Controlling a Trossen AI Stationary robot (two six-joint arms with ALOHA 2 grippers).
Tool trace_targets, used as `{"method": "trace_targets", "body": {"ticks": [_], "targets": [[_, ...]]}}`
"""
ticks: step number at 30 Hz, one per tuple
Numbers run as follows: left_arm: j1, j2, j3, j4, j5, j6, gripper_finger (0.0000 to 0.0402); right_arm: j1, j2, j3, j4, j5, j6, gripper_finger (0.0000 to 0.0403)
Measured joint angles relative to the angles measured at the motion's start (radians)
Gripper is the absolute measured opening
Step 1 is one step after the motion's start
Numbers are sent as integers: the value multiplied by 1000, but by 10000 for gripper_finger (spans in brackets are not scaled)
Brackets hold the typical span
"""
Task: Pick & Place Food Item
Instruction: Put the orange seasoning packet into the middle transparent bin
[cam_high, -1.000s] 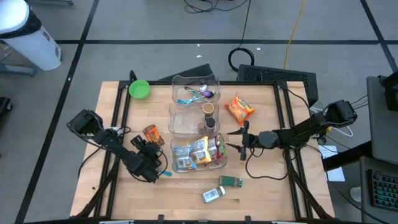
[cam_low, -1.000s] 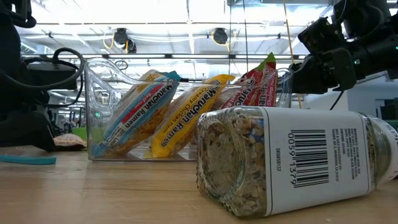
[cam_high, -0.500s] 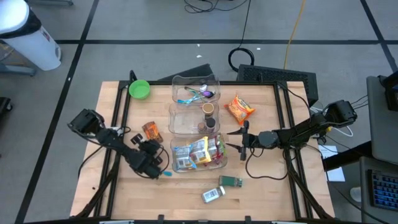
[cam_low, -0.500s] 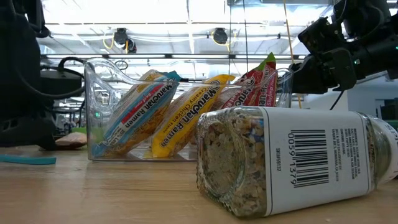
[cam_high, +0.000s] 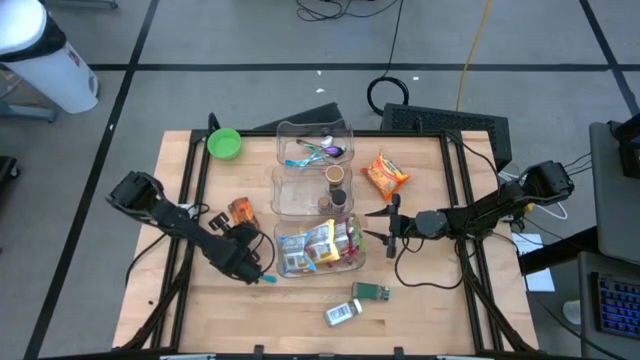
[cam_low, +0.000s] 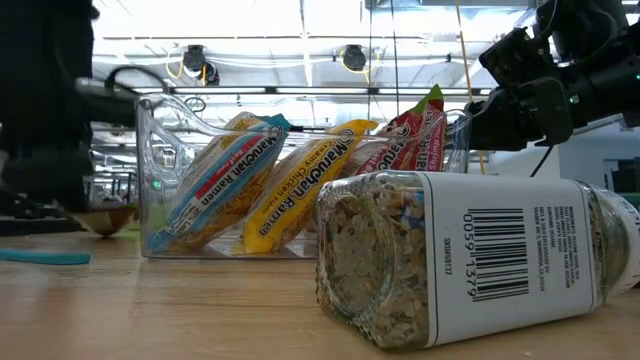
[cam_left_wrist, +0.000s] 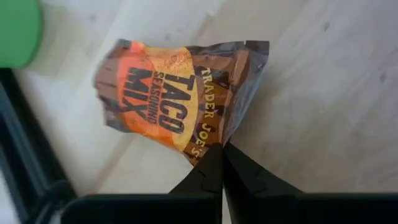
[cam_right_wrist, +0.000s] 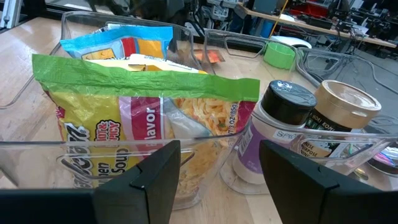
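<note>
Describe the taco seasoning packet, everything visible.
The taco seasoning packet is a flat, crinkled pouch, orange and brown, printed "Taco Seasoning Mix" and "Trader Joe's". It is pinched at one corner by the left gripper, whose fingers are shut on it. From above, the packet sits at the table's left part, between the green bowl and the ramen bin, touching neither.
</note>
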Motion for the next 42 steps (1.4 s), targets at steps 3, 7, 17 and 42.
{"method": "trace_targets", "body": {"ticks": [3,7,17,42], "targets": [[-2,-35,34,-65,-6,0,2,0,0,0,0,0,0,212],[-9,-86,88,-156,-9,8,2,0,0,0,0,0,0,212],[-10,-171,311,-503,-9,21,1,0,0,0,0,0,0,212],[149,-232,713,-501,-216,421,0,0,0,1,2,0,0,212]]}}
